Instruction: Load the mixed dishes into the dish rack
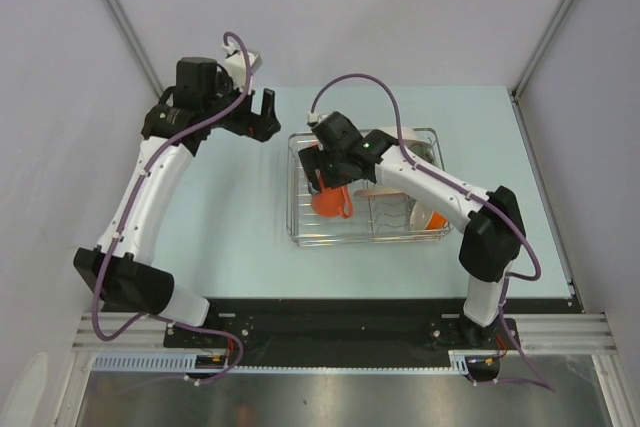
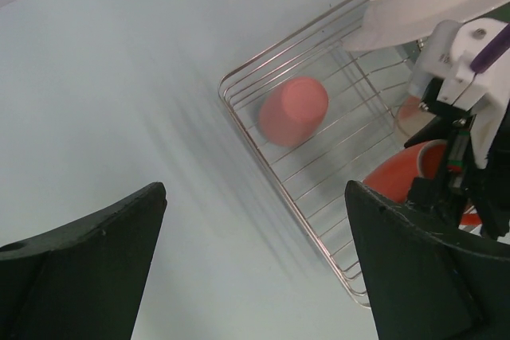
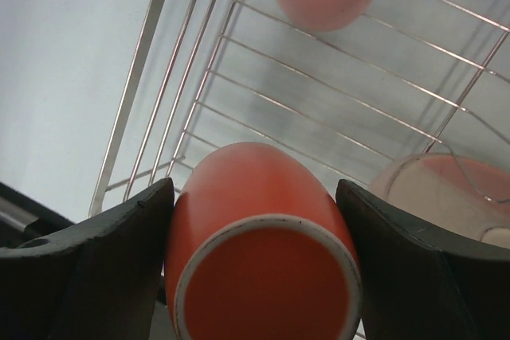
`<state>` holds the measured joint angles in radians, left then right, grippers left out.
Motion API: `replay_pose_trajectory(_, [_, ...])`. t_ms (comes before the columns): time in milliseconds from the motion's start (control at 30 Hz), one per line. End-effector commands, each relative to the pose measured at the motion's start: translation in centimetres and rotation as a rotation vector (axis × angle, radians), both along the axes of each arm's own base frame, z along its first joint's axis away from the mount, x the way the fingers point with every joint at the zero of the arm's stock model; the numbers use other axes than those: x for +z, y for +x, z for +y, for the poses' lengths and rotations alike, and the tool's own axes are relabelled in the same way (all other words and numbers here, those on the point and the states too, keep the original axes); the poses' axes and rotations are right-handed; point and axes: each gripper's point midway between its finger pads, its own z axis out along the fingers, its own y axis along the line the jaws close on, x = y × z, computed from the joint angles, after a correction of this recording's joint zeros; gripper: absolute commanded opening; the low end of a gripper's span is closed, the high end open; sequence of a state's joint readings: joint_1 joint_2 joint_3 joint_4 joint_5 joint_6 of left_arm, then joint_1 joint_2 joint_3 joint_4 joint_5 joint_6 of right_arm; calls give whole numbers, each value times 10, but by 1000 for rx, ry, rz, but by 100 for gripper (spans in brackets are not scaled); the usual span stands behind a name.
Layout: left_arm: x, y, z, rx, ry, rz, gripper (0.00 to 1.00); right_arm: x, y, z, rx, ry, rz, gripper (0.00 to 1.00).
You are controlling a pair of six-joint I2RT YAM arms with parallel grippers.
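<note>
Over the near-left part of the wire rack (image 1: 340, 241), the right end effector (image 3: 253, 189) is pinching an orange mug (image 3: 255, 228) by its sides. A pink cup (image 2: 293, 111) is lying on the rack floor beyond it. Left of the rack, the left end effector (image 2: 255, 197) is hanging spread above the tabletop (image 1: 220, 227). A white plate (image 2: 430, 5) is running off the frame edge, and the right arm (image 1: 440, 187) is hiding most of an orange bowl (image 1: 432, 219).

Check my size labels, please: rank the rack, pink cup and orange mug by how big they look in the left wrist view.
1. rack
2. pink cup and orange mug: unsure; the mug is partly hidden behind the right arm.
</note>
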<state>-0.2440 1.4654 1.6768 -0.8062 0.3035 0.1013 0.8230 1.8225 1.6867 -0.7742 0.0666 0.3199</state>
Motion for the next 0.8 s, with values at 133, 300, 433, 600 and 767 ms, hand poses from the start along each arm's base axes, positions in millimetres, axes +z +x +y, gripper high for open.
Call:
replay_pose_trajectory(133, [-9, 16, -2, 45, -60, -38, 100, 31, 25, 28, 15, 10, -244, 0])
replay_pose_trajectory(300, [-20, 21, 1, 53, -40, -50, 100, 9, 23, 32, 41, -20, -316, 0])
replay_pose_trajectory(433, [-28, 24, 5, 57, -33, -51, 100, -5, 28, 35, 35, -26, -327, 0])
replay_pose_trajectory(600, [-33, 27, 9, 68, -33, -68, 100, -20, 30, 37, 41, -34, -341, 0])
replay_pose_trajectory(767, [-43, 26, 6, 60, -50, -52, 100, -34, 30, 41, 56, -32, -342, 0])
